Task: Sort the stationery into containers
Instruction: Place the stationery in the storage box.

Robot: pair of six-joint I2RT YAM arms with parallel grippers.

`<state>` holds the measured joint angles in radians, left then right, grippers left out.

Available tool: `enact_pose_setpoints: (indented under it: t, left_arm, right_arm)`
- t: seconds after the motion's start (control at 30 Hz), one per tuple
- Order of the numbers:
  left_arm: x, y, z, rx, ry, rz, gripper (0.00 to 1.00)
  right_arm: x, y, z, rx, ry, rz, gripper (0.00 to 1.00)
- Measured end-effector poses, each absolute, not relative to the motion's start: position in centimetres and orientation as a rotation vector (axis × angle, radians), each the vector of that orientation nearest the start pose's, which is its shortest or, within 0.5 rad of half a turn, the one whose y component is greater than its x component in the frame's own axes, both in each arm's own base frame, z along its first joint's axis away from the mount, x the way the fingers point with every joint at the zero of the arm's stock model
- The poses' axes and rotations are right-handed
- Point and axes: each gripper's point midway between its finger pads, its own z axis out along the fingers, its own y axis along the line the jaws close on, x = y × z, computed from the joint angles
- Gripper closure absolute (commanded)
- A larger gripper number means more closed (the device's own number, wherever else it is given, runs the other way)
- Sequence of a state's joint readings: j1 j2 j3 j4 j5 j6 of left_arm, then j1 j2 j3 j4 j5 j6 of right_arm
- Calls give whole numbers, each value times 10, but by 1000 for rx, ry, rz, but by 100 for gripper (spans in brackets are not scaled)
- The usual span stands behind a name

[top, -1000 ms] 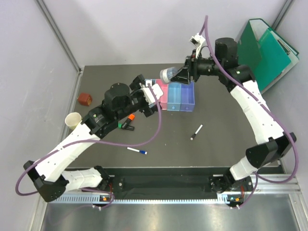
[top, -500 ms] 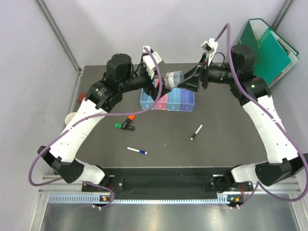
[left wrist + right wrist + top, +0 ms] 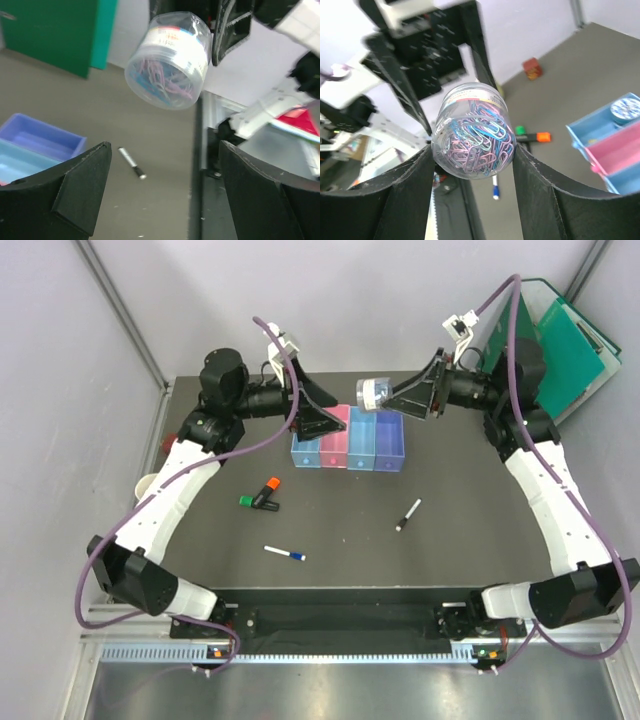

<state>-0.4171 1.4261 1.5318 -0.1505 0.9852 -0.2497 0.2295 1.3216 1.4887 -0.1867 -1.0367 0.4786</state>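
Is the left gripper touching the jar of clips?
Apart. The left wrist view shows table between the jar and the open fingers of the left gripper.

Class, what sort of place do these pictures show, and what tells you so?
Probably a robotics lab bench: left arm and right arm mounted at a dark table, with staged props, a row of bins and a jar of paper clips.

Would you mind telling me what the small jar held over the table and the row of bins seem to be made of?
The jar looks like clear, glossy plastic: the coloured paper clips inside show through its wall, though glass cannot be ruled out. The bins look like translucent tinted plastic, with thin walls that let light through.
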Motion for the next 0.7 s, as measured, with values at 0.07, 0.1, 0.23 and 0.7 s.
enact_pose_setpoints:
  t: [0.07, 0.1, 0.23, 0.7]
  left_arm:
    - [279, -296, 413, 920, 1485, -1395, 6]
    - [277, -299, 414, 919, 1478, -1442, 6]
    - [273, -304, 421, 922, 1440, -1552, 6]
    - [272, -310, 435, 946, 1366, -1614, 7]
  right_arm:
    - [284, 234, 437, -659, 1603, 1393, 88]
    - [282, 235, 442, -662, 1582, 1417, 88]
    - [276, 238, 448, -662, 1550, 1500, 88]
    - [267, 240, 441, -650, 1558, 1613, 88]
